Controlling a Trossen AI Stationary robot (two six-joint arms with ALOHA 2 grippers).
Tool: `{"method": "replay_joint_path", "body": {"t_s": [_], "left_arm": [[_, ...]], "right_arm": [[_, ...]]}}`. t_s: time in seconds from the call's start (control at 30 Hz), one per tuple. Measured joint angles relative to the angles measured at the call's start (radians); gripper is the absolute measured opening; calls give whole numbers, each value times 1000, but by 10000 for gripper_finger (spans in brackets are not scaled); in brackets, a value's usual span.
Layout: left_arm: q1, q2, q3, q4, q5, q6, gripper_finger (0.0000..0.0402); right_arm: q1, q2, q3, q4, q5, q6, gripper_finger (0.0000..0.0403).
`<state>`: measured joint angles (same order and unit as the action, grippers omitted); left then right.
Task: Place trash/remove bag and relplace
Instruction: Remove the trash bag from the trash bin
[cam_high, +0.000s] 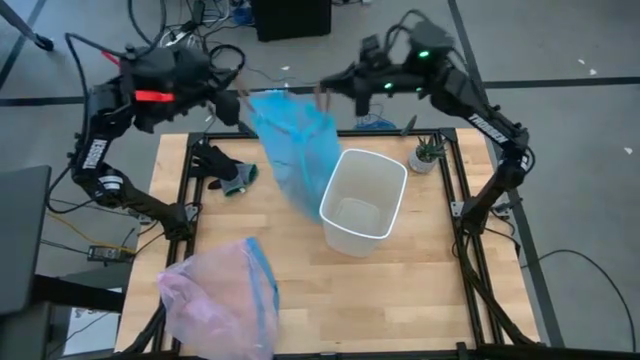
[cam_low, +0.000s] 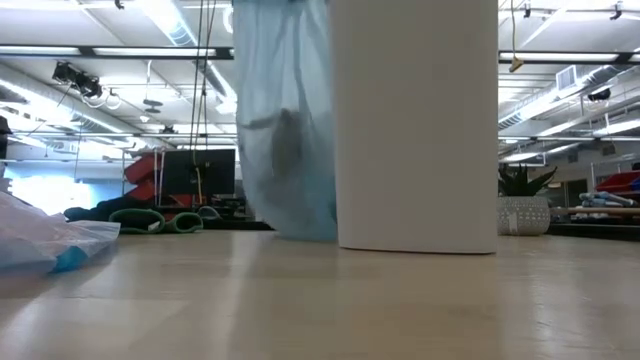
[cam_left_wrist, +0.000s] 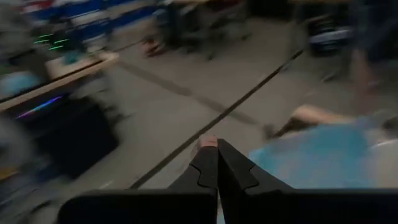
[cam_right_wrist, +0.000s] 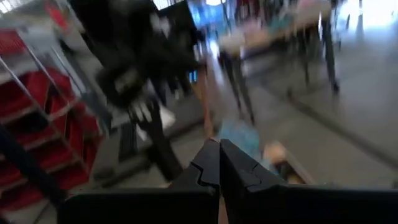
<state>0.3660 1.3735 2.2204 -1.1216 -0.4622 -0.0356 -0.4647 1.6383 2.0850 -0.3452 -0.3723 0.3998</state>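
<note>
Bag hangs stretched between both arms over the bench's far edge, long axis down, just beside the bin. Left gripper and right gripper jaws closed on its top corners (equally near).

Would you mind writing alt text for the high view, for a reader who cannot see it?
Seen from above, both arms hold a light-blue bag up by its top corners, the left gripper and right gripper shut on it, beside an empty white bin on a wooden table. A pink bag lies at the table's near left corner, and a small potted plant stands at the far right.
</note>
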Motion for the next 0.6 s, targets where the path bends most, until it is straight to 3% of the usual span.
{"method": "replay_joint_path", "body": {"t_s": [0.17, 0.23, 0.47, 0.6], "left_arm": [[1, -16, 1, -194, -343, -20, 2], [1, -26, 1, -266, -421, -57, 2], [1, -61, 1, -445, -485, -179, 1], [1, -81, 1, -449, -500, -203, 1]], "right_arm": [[27, 58, -2, -71, -65, 40, 18], [37, 70, -2, -80, -94, 41, 39], [33, 73, -2, -21, -103, 74, 155], [21, 49, -2, 37, -99, 80, 215]]}}
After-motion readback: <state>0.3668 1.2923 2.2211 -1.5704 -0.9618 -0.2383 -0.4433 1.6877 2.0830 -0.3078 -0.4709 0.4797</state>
